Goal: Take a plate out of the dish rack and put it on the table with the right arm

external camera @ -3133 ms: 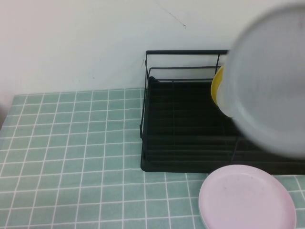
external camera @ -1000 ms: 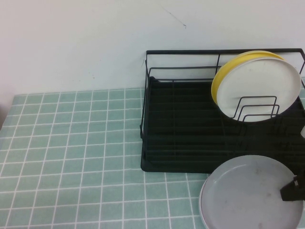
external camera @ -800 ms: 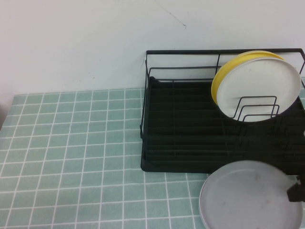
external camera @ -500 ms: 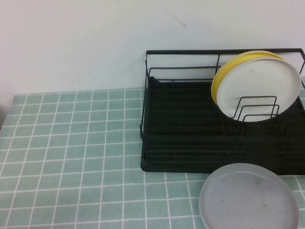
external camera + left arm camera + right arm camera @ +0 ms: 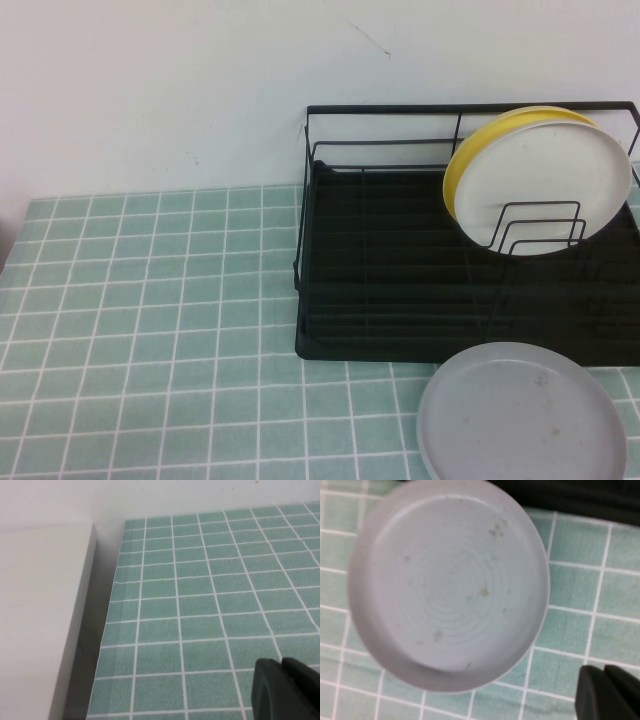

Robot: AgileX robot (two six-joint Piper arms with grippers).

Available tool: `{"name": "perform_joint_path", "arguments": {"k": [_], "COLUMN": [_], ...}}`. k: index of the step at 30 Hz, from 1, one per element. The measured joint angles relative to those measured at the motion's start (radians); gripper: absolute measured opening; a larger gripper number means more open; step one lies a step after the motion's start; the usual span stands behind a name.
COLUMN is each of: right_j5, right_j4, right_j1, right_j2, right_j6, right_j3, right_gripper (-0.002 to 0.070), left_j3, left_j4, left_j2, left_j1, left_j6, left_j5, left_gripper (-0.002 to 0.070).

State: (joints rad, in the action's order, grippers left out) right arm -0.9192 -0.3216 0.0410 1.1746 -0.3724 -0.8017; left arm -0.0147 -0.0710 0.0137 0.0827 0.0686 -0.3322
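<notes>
Pale green tiled table (image 5: pixel 150 330) across the whole foreground, bare on the robot's left. Black wire dish rack (image 5: pixel 400 290) at the far right side against the wall, holding a white plate (image 5: pixel 550 185) upright against its dividers with a yellow plate (image 5: pixel 462 165) just behind it. Grey plate (image 5: pixel 522 415) lying flat on the table just in front of the rack's near edge, right way up, faint specks on its face; looks to sit on top of another plate, though no more than a thin edge shows beneath it. Right gripper (image 5: pixel 606 692) hovering above the table just beside the grey plate, clear of its rim, fingertips pressed together with nothing between them; out of the high view altogether. Left gripper (image 5: pixel 287 687) parked well away over the table's far left edge, fingertips together too, empty. Judged from this layout: placing step finished, plate delivered and let go, retreat in hand. Next move calling for little beyond lifting the right arm away without brushing the plate's rim or the rack's front wire.
</notes>
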Motion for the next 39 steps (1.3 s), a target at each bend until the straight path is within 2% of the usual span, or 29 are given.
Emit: {"name": "perform_joint_path", "arguments": {"k": [15, 23, 27, 31, 39], "right_j5": [-0.102, -0.129, -0.119, 0.023, 0.683], "right_j4": [0.005, 0.009, 0.075, 0.116, 0.13], "right_j1": [0.0, 0.0, 0.0, 0.0, 0.004], "right_j2": [-0.528, -0.635, -0.638, -0.697, -0.945], "right_j6": [-0.014, -0.014, -0.014, -0.016, -0.073], "right_j3": [0.049, 0.05, 0.052, 0.107, 0.537], "right_gripper": [-0.0001, -0.0001, -0.0001, -0.0001, -0.0001], "left_j3": [0.0, 0.0, 0.0, 0.0, 0.0], "left_j4": [0.0, 0.0, 0.0, 0.0, 0.0], "left_j2": [0.0, 0.0, 0.0, 0.0, 0.0], "left_j1": [0.0, 0.0, 0.0, 0.0, 0.0], "left_j6": [0.0, 0.002, 0.002, 0.002, 0.002], "left_j5": [0.0, 0.0, 0.0, 0.0, 0.0], "left_gripper": [-0.0003, -0.0003, -0.0003, -0.0003, -0.0003]}}
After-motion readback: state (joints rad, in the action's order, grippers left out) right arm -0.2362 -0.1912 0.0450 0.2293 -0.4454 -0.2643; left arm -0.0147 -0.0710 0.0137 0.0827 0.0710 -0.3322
